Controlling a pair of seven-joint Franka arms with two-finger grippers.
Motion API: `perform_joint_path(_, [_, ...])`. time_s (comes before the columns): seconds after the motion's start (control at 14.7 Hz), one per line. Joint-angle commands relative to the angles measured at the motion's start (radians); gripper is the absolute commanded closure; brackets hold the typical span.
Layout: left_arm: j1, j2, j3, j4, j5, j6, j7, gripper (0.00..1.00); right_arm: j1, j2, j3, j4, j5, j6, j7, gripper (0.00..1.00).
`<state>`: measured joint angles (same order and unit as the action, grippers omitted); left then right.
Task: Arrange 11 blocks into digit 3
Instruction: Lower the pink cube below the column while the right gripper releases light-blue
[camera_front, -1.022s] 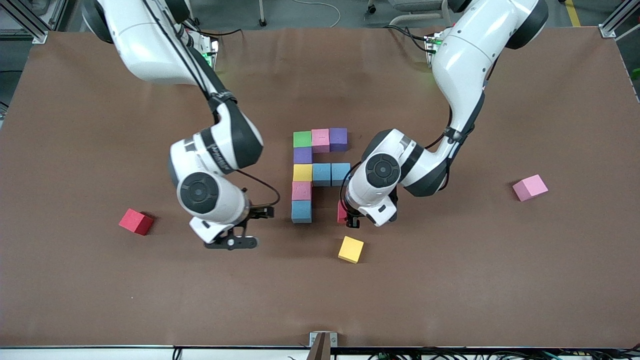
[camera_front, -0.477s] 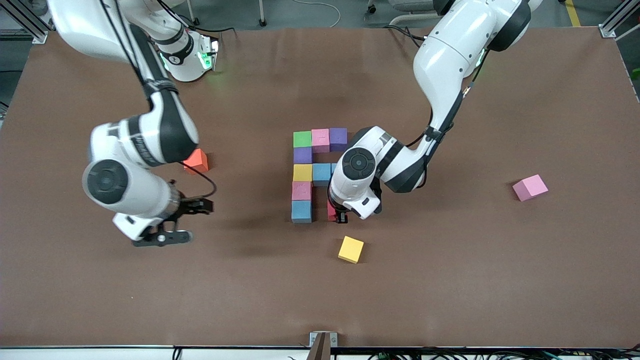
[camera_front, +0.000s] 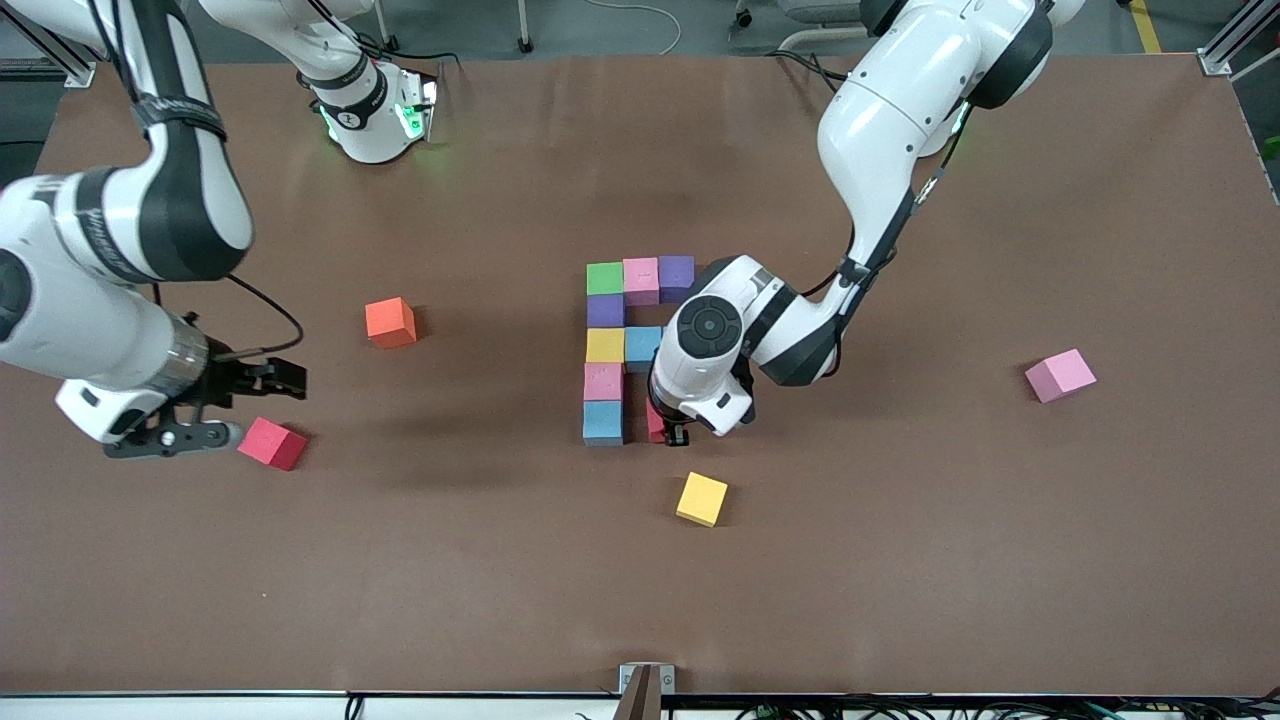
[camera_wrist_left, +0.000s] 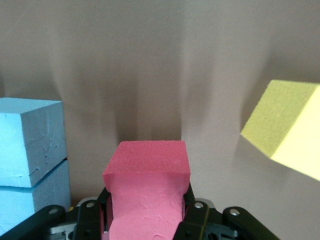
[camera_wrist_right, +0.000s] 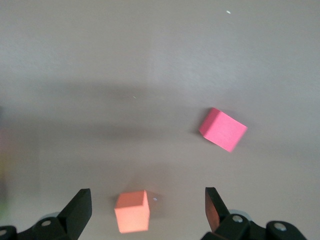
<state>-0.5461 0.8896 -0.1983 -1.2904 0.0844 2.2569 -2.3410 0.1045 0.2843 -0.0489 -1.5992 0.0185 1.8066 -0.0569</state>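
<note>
So the left pincer (camera_front: 668, 432) is clamped tight on a red cube (camera_wrist_left: 146, 192) and has it down low right beside the blue cube (camera_front: 603, 421) at the near end of the figure, still with a clear gap to it but the arm covers most of it from the front. The figure so far: a green cube (camera_front: 604, 277), a pink cube (camera_front: 640, 279) and a purple cube (camera_front: 677, 275) in a row farthest from the front camera, then a column coming nearer of a second purple cube (camera_front: 604, 310), a yellow cube (camera_front: 604, 345), another pink cube (camera_front: 603, 381) and that blue one, plus a second blue cube (camera_front: 643, 346) beside the yellow (anything past it is hidden by the left wrist). A loose yellow cube (camera_front: 701, 498) sits a bit nearer the camera than the pincer, and a loose pink cube (camera_front: 1060, 375) is well off toward the left arm's end of the bench (camera_front: 900, 560). The right pincer (camera_front: 205, 405) is spread wide with nothing in it, up over the right arm's end of the bench just beside another red cube (camera_front: 272, 443), with the orange cube (camera_front: 390, 322) near it.
</note>
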Motion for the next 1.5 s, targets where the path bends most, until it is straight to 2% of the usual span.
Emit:
perform_joint_path(0.0, [-0.018,0.025,0.011,0.025,0.006,0.021,-0.018,0.67,-0.06,-0.073,0.021,-0.048,-0.011,-0.035,-0.029,0.0])
perform_joint_path(0.2, [-0.025,0.038,0.01,0.045,0.006,0.021,-0.018,0.67,-0.075,-0.108,0.021,-0.012,-0.046,-0.114,-0.018,0.0])
perform_joint_path(0.41, [-0.032,0.048,0.011,0.063,0.006,0.021,-0.015,0.67,-0.083,-0.096,0.023,0.122,-0.077,-0.246,-0.024,0.0])
perform_joint_path(0.55, [-0.038,0.066,0.01,0.086,0.006,0.023,-0.014,0.67,-0.088,-0.085,0.023,0.179,-0.075,-0.274,-0.024,0.0])
perform_joint_path(1.43, [-0.043,0.095,0.007,0.121,0.006,0.023,0.028,0.67,-0.091,-0.077,0.024,0.206,-0.06,-0.279,-0.018,0.0])
